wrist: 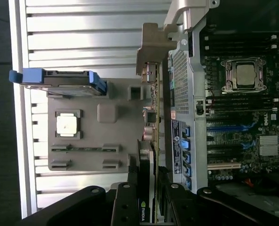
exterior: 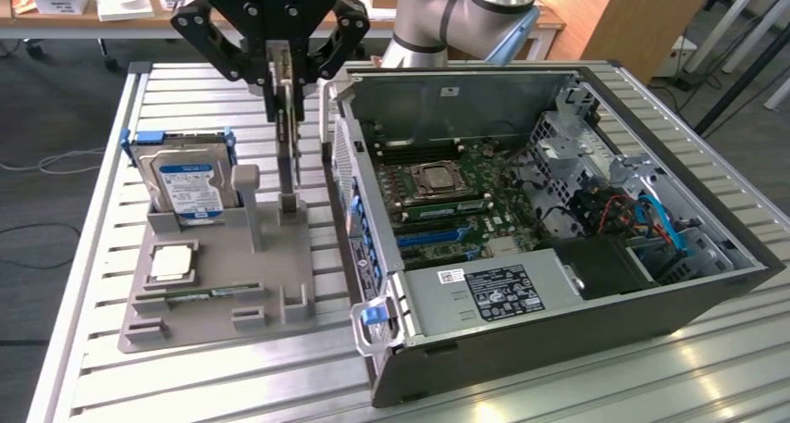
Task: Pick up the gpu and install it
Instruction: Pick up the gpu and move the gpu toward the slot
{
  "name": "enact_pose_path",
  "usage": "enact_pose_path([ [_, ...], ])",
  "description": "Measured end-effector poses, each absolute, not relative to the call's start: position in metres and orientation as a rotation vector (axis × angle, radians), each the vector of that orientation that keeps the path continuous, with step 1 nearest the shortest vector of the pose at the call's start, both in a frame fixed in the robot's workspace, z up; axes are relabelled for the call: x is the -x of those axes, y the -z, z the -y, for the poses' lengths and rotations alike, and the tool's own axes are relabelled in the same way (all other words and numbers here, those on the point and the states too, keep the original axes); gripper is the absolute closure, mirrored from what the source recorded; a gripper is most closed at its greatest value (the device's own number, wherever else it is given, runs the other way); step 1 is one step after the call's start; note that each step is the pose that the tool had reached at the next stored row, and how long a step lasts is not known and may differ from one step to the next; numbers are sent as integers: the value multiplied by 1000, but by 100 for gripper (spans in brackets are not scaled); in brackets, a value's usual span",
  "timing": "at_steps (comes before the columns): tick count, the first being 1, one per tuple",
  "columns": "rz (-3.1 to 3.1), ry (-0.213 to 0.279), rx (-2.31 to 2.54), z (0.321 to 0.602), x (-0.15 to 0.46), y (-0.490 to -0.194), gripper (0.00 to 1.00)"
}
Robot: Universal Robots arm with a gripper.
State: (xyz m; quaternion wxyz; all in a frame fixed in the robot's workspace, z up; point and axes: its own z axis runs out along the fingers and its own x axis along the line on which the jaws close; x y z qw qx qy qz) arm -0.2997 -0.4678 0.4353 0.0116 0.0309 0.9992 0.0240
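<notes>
Slatted metal bench (exterior: 247,386), open computer case (exterior: 556,349) lying on it, grey holder (exterior: 210,321) just beside the case, black tool (exterior: 287,76) clenched on the gpu (exterior: 291,155), card upright on edge between the blue-labelled hard drive (exterior: 188,187) and the case wall, lower end at the holder

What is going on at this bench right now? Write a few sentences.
The robot arm's gripper has its jaws closed on the top of the gpu, a thin card standing upright in a grey stand on the table. The card's lower end sits at the stand's slot, so it is not yet installed. The open computer case lies beside it, on the exterior view's right. A hard drive stands in the same stand.
</notes>
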Motion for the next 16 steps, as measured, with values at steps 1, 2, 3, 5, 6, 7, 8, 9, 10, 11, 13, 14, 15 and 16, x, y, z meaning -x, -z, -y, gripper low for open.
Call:
enact_pose_path([
  [1,-3116,-77,-96,468,297,-435,73],
  [2,-3116,-78,-96,468,295,-435,73],
  [3,-3116,-79,-96,468,292,-435,73],
  [5,-3116,-81,-97,468,286,-435,73],
  [6,-3116,-81,-97,468,282,-435,73],
  [7,-3117,-82,-97,468,279,-435,73],
  [8,-3117,-82,-96,468,275,-435,73],
  [9,-3117,-82,-97,468,272,-435,73],
  [10,-3117,-83,-97,468,268,-435,73],
  [11,-3118,-83,-97,468,264,-435,73],
  [13,-3118,-83,-97,468,257,-435,73],
  [14,-3119,-83,-97,468,253,-435,73],
  [15,-3119,-84,-97,468,249,-435,73],
  [16,-3119,-84,-97,468,244,-435,73],
])
